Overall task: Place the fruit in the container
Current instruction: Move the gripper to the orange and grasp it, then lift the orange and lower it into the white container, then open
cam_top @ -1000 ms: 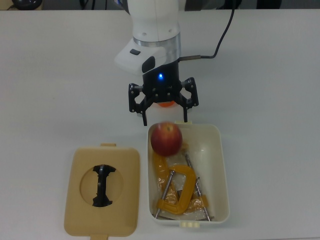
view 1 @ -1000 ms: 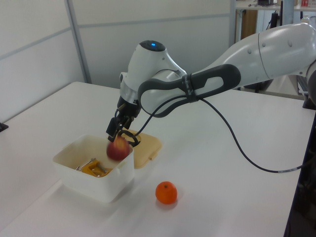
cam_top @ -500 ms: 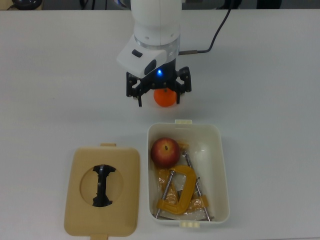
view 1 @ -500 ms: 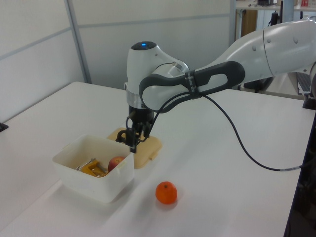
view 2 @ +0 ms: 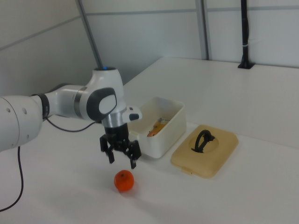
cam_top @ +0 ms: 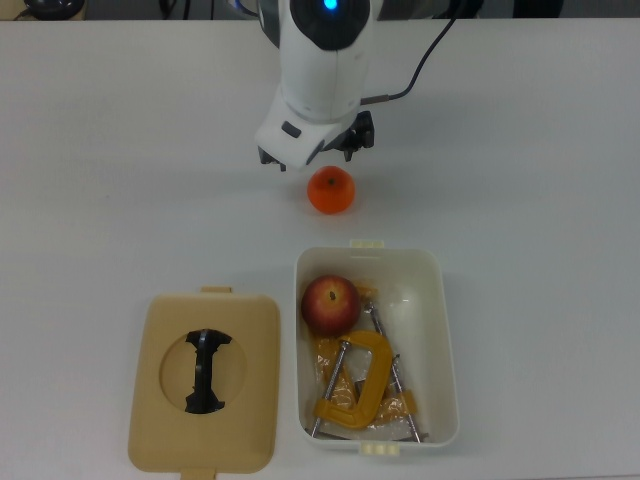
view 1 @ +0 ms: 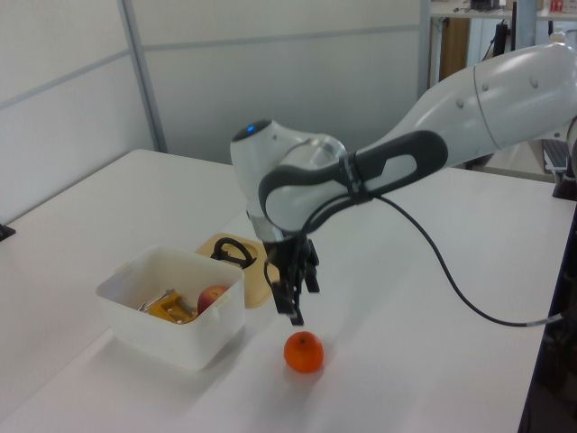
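Observation:
The dark red apple (cam_top: pixel 331 304) lies in the white container (cam_top: pixel 446 330), in the corner at the top view's upper left, next to yellow-orange C-clamps (cam_top: pixel 352 385). The orange (cam_top: pixel 331 190) sits on the table just outside the container's short end. My gripper (view 2: pixel 121 158) hangs open and empty a little above the orange (view 2: pixel 124 180), slightly to the side of it. In the left view the gripper (view 1: pixel 293 302) points down just above the orange (view 1: pixel 304 352), to the right of the container (view 1: pixel 171 329).
A flat tan lid (cam_top: pixel 203 382) with a black handle lies beside the container, at the top view's lower left. The arm's black cable (view 1: pixel 451 289) trails across the white table behind the gripper. A black post (view 2: pixel 245 35) stands at the table's far edge.
The apple dropped from the open fingers into the container. The gripper then moved off the container's end to hang over the orange.

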